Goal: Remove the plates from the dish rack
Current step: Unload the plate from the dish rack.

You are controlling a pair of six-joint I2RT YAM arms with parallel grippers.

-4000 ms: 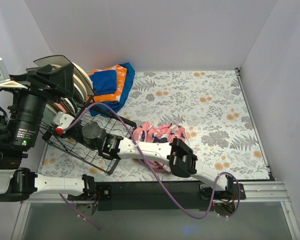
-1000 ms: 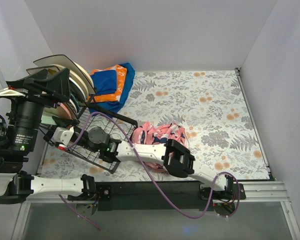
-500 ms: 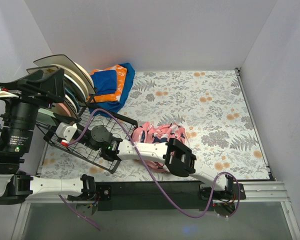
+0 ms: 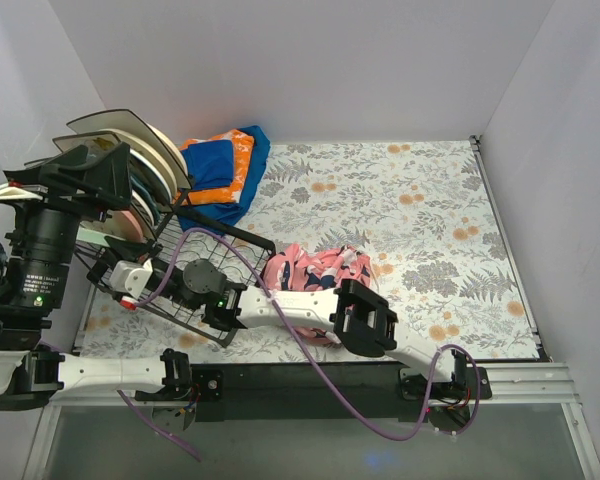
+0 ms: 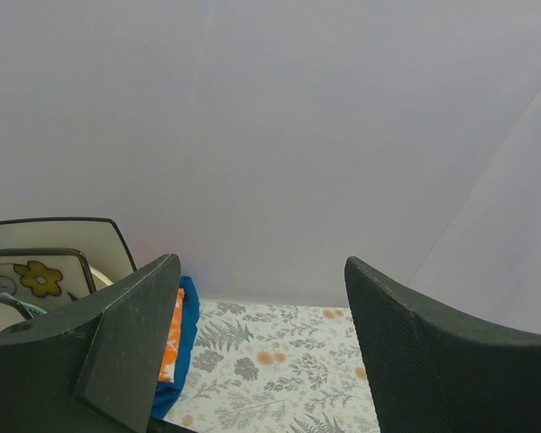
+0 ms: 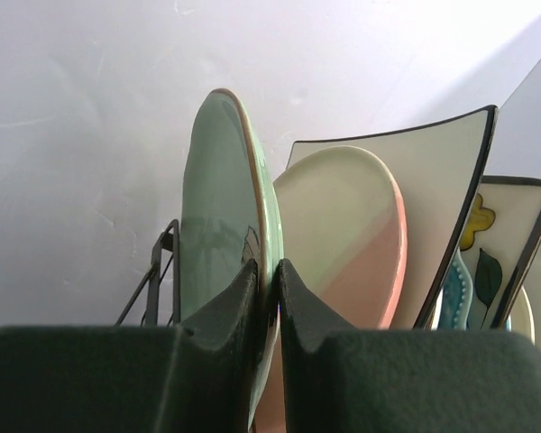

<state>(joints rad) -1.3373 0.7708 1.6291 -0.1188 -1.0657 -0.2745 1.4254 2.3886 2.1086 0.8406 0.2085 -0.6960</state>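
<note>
The black wire dish rack (image 4: 195, 300) stands at the left with several plates (image 4: 145, 150) upright in it. In the right wrist view my right gripper (image 6: 268, 275) is shut on the rim of the mint green plate (image 6: 218, 207), which stands upright in the rack's end slot. Behind it stand a cream-and-pink plate (image 6: 356, 230), a cream square plate (image 6: 446, 171), a flowered square plate (image 6: 505, 239) and a teal plate (image 6: 455, 302). In the top view the right gripper (image 4: 120, 272) reaches into the rack's near left side. My left gripper (image 5: 260, 271) is open and empty, raised above the rack (image 4: 105, 172).
Folded blue-orange cloths (image 4: 220, 165) lie behind the rack against the back wall. A pink patterned cloth (image 4: 315, 265) lies on the floral table cover (image 4: 410, 210) beside the right forearm. White walls close in the left, back and right sides.
The right gripper has shifted a little toward the near side of the rack. The left arm has moved slightly above the plates. The plates stand as before.
</note>
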